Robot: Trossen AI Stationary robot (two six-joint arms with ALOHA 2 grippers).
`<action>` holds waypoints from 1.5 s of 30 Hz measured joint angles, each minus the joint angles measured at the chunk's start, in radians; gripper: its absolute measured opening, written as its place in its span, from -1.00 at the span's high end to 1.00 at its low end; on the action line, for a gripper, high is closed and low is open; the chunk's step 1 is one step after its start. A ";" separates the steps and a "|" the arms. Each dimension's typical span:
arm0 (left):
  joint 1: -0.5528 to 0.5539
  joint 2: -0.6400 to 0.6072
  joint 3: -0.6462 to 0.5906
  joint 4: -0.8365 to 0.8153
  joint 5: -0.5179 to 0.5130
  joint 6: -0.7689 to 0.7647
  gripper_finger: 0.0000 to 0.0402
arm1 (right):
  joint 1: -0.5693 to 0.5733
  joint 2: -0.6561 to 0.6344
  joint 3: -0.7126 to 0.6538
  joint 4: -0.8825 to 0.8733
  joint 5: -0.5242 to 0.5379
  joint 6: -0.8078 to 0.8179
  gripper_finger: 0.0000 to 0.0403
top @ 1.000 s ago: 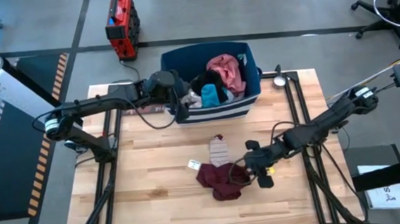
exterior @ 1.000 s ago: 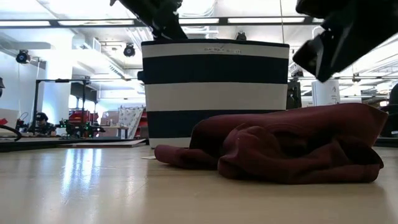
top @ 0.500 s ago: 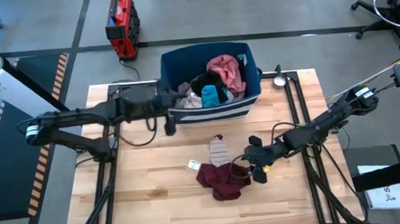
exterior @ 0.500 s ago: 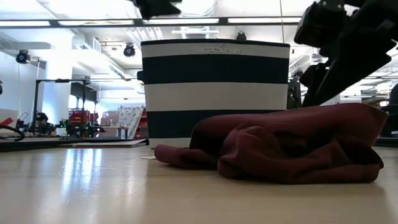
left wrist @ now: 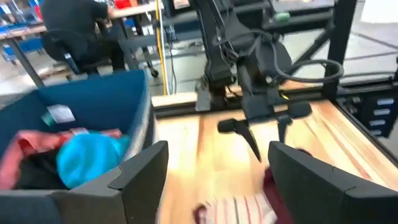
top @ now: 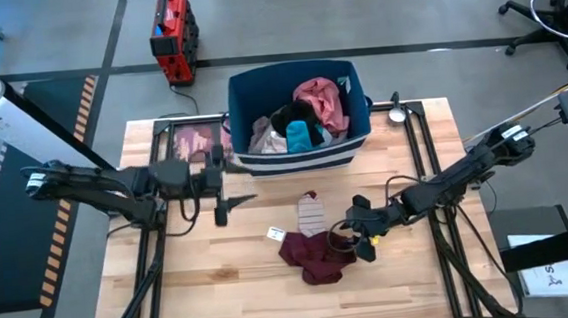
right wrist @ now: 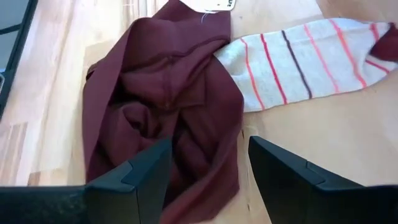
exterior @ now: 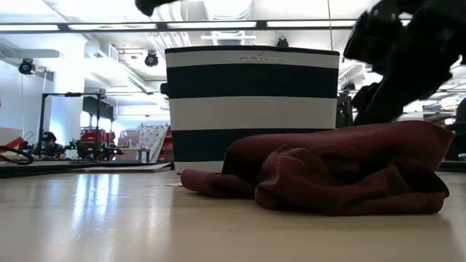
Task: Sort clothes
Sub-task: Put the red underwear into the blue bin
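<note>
Above maroon garment (right wrist: 168, 118), open right pincer (right wrist: 205, 171).

Two garments lie on the table: one maroon piece (top: 316, 256) and one striped sock (top: 311, 214). One bin (top: 357, 145) stands behind them. Two grippers, left (top: 222, 196) and right (top: 355, 236), hover above.

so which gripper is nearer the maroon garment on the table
The right. The right gripper hangs open at the edge of the maroon garment, fingers pointed at it. The left gripper is open too, well off over bare table by the bin's front corner.
</note>
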 joint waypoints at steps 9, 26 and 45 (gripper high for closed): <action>-0.098 -0.037 -0.243 0.322 -0.057 -0.052 -0.36 | -0.010 0.192 0.002 0.114 0.001 0.018 0.06; -0.111 -0.037 -0.252 0.424 -0.058 -0.026 -0.22 | -0.010 0.164 0.181 -0.049 0.027 -0.175 0.99; -0.111 -0.028 -0.236 0.407 -0.055 -0.024 0.04 | -0.080 0.026 0.838 -0.403 0.289 -0.791 1.00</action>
